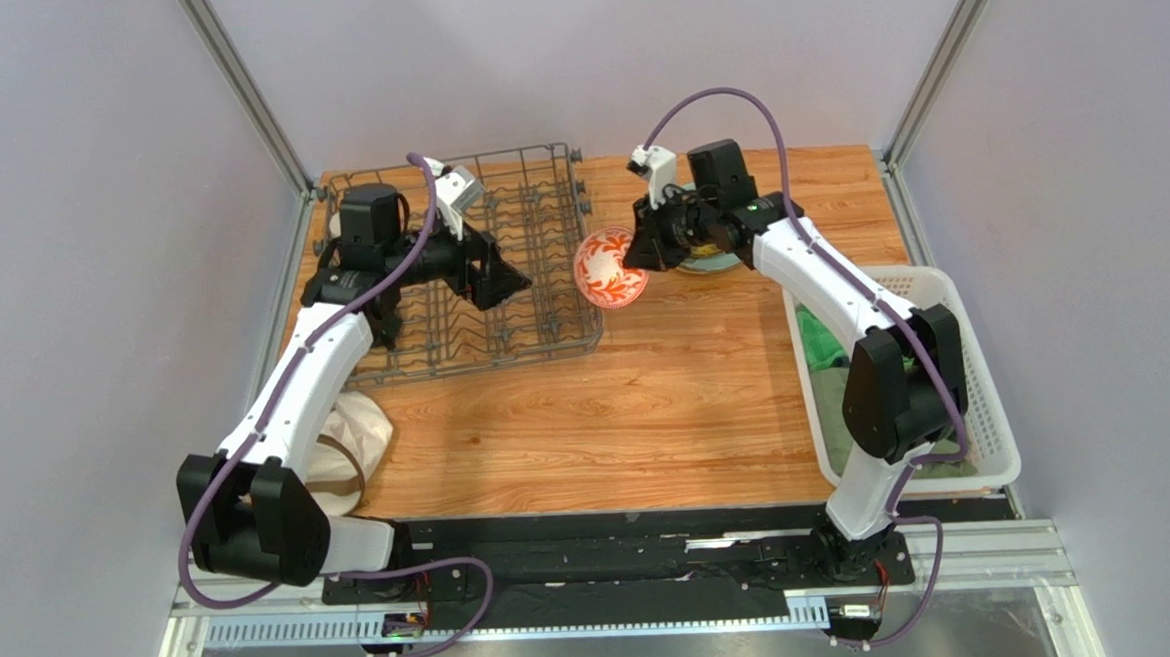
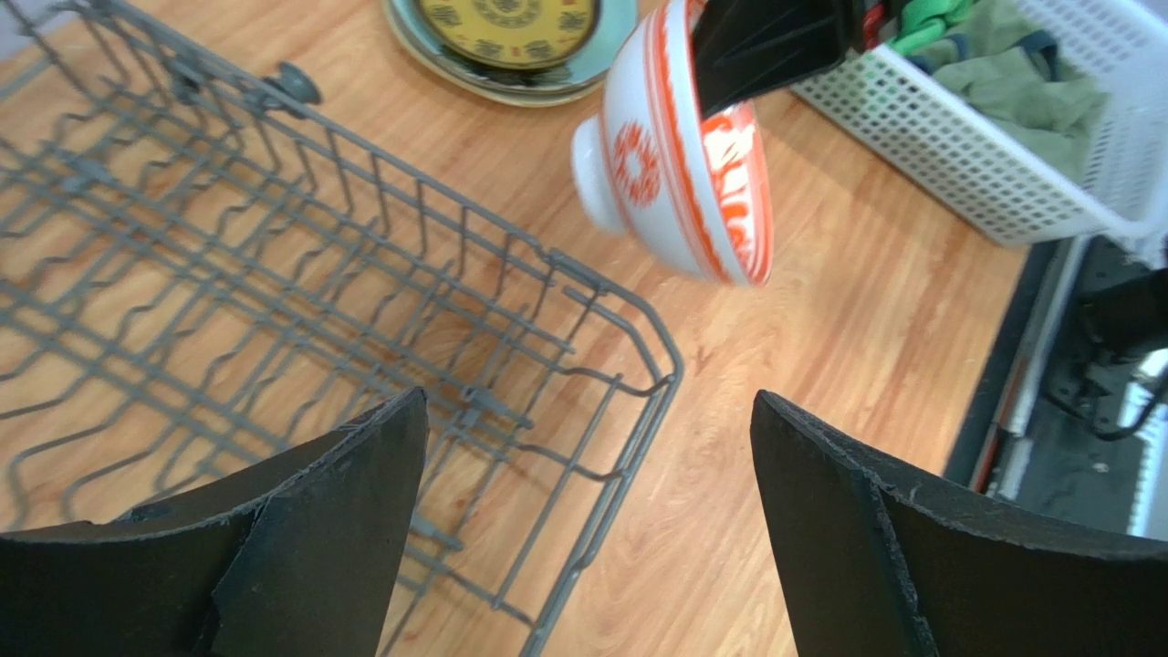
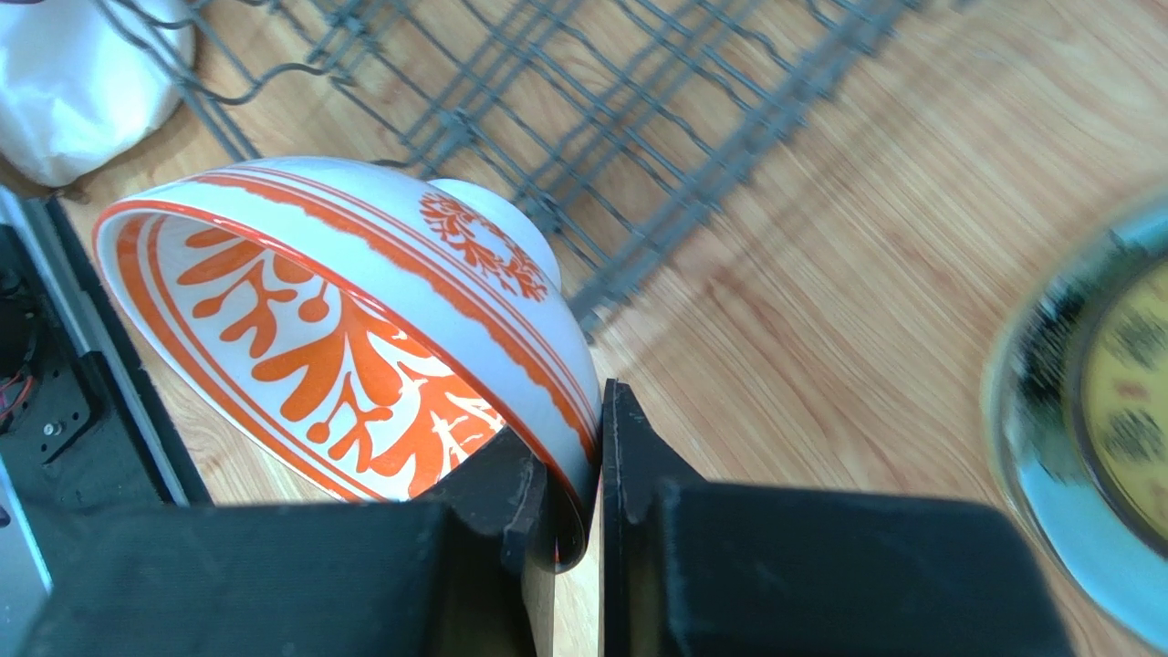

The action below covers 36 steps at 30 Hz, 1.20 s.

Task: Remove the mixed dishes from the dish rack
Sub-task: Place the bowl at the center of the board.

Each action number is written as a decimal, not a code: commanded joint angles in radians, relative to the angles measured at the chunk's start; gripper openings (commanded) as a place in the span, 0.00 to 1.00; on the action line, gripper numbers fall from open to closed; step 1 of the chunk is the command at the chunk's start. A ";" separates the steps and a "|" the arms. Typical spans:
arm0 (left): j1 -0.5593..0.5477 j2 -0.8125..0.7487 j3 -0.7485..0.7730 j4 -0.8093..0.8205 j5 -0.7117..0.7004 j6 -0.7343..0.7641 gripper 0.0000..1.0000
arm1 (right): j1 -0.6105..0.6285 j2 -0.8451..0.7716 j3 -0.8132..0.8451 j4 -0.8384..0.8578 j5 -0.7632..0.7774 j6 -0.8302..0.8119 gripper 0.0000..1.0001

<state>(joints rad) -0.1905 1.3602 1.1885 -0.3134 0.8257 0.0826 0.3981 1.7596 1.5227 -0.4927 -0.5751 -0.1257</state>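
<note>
Now I'm pinching the small red-and-white bowl (image 3: 343, 315) with my right end effector (image 3: 586, 459); next, I think, lowering it onto the desk (image 3: 823, 274) below.

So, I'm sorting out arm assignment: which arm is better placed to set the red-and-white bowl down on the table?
Right. The right gripper grips the bowl by its rim, tilted above the table beside the dish rack; the left gripper is open and empty over the rack's corner.

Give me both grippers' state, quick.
Left gripper: open, holding nothing, above the dish rack.
Right gripper: shut on the small red-and-white bowl, clamping its rim.
</note>
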 commanded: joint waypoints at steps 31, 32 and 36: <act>0.045 -0.012 0.003 -0.207 -0.117 0.218 0.95 | -0.228 0.199 0.129 -0.527 0.161 -0.242 0.00; 0.045 -0.010 0.003 -0.208 -0.117 0.218 0.95 | -0.229 0.207 0.137 -0.529 0.165 -0.242 0.00; 0.045 -0.006 0.003 -0.217 -0.108 0.226 0.95 | -0.231 0.256 0.201 -0.552 0.198 -0.259 0.00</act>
<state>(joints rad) -0.1524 1.3430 1.1900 -0.5232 0.6979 0.2768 0.1734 1.9945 1.6264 -1.0176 -0.3882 -0.3553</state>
